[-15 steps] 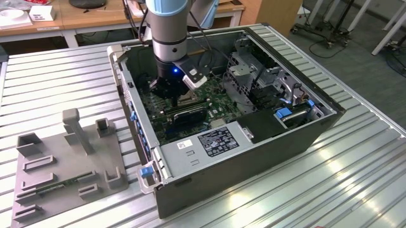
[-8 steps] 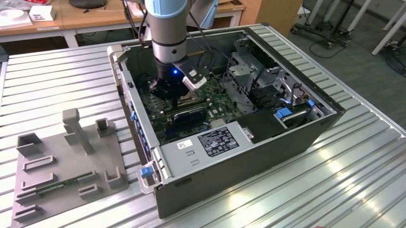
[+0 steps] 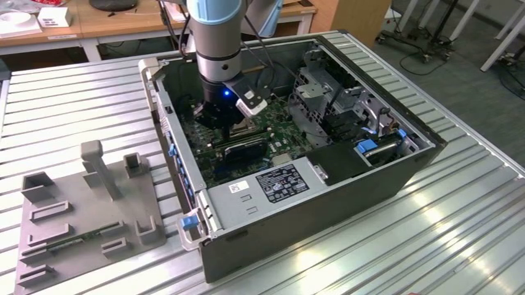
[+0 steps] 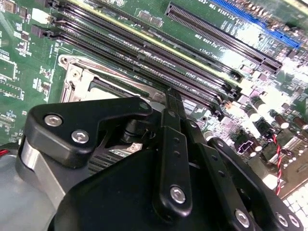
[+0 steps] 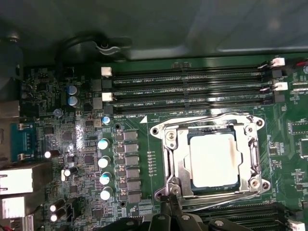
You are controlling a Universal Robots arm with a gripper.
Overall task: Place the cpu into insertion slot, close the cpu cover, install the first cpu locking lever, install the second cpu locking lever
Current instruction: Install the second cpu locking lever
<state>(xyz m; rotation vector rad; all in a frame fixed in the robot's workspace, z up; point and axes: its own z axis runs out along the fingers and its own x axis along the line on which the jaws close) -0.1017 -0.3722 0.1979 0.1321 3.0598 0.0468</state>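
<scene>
While low inside the computer case [image 3: 410,166], gripper [image 3: 220,120]: at about 10 o'clock from the power supply [image 3: 271,181] in the exterior view, down over the motherboard [image 5: 72,144].
End effector state: clenched, fingertips drawn together in both wrist views [image 5: 169,204] [image 4: 173,98]; nothing discernible pinched between them.
Gripper contact: tips just beside one corner of the socket frame, near a bend of lever wire; touching or just clear, cannot tell.
Cpu [image 5: 214,161]: seated flat in the insertion slot [image 5: 157,131], pale top showing through the cut-out.
Cpu cover [image 5: 179,166]: lying down over the chip's edges, framing it; appears closed.
Lever wire [image 5: 211,117]: running along the frame edge nearest the memory slots [image 5: 192,89]; whether hooked under its catch, cannot tell.
Second lever: along an adjoining side of the frame by the fingertips; latch state not legible.
Step in hand (judgement): placing and cover closing look done; work now at the locking levers, probably the one at the fingertips.
Demands of a lever move (judgement): firm downward push on the wire with a slight sideways sweep to tuck it under its hook, without skidding onto the small parts around the socket.
Also noted: grey fixture tray [image 3: 82,227] on the table, at about 8 o'clock from the case in the exterior view, well apart.
</scene>
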